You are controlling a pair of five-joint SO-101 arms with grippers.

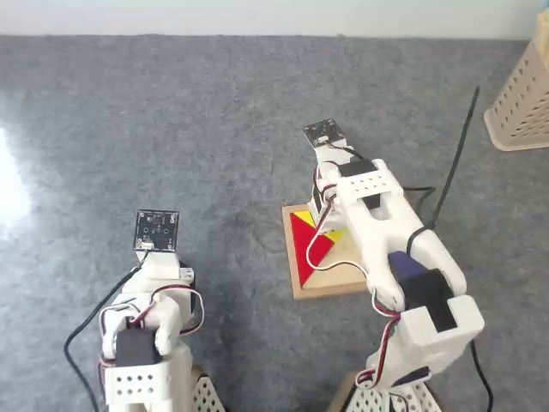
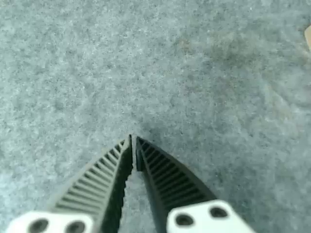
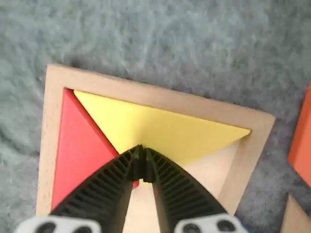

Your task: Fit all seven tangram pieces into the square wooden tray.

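The right pincer [image 3: 141, 167] has its tips pressed together and holds nothing. It hangs over the tray [image 3: 52, 102], just where the red triangle [image 3: 77, 141] and the yellow triangle [image 3: 160, 128] meet. Both triangles lie flat inside the tray. An orange piece [image 3: 302, 133] lies on the table [image 2: 146, 58] just beside the tray. The left pincer [image 2: 132, 145] is well away from the tray, over the grey table, closed on nothing.

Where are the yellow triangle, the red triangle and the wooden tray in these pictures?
yellow triangle [image 3: 160, 128], right wrist view, middle of its face.
red triangle [image 3: 77, 141], right wrist view, middle of its face.
wooden tray [image 3: 160, 101], right wrist view, its raised rim.
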